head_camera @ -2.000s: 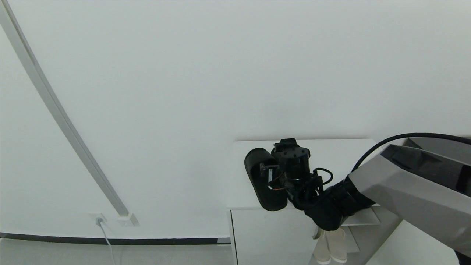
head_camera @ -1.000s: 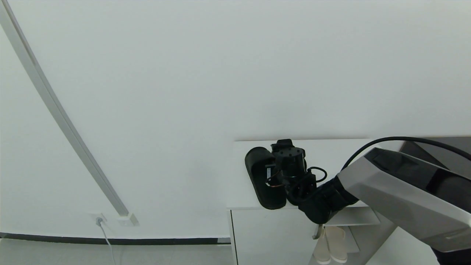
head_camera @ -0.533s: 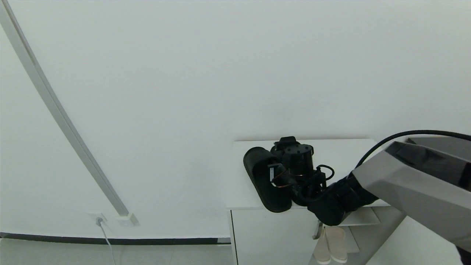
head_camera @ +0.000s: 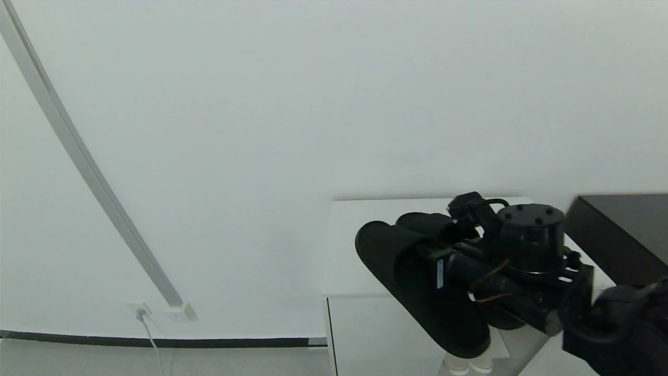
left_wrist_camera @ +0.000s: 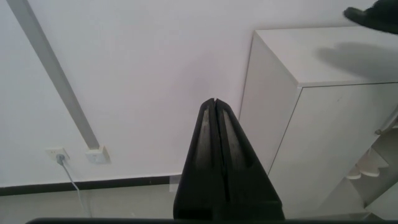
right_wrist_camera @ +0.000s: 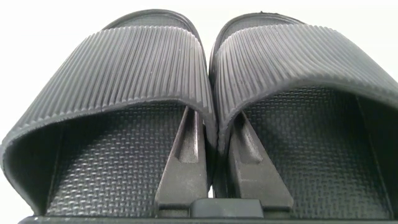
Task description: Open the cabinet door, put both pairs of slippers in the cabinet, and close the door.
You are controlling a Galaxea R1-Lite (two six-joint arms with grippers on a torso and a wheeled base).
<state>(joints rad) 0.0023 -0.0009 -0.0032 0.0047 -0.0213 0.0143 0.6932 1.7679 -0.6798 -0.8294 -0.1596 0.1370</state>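
The right gripper (right_wrist_camera: 217,180), clamped on the black slippers (head_camera: 417,282), is holding them aloft before the open cabinet (head_camera: 365,334), where the pale pair (head_camera: 460,366) is lying shelved, while the left gripper (left_wrist_camera: 215,124), pressed together, is hanging empty, so stowing and door-closing are remaining.

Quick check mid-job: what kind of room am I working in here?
Probably a home-style entryway, or a mock-up of one: a white shoe cabinet against a plain wall, pale slippers low inside it, black slippers held in front, and a wall socket near the floor.

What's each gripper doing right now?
Left gripper: shut, empty.
Right gripper: shut on black slippers.
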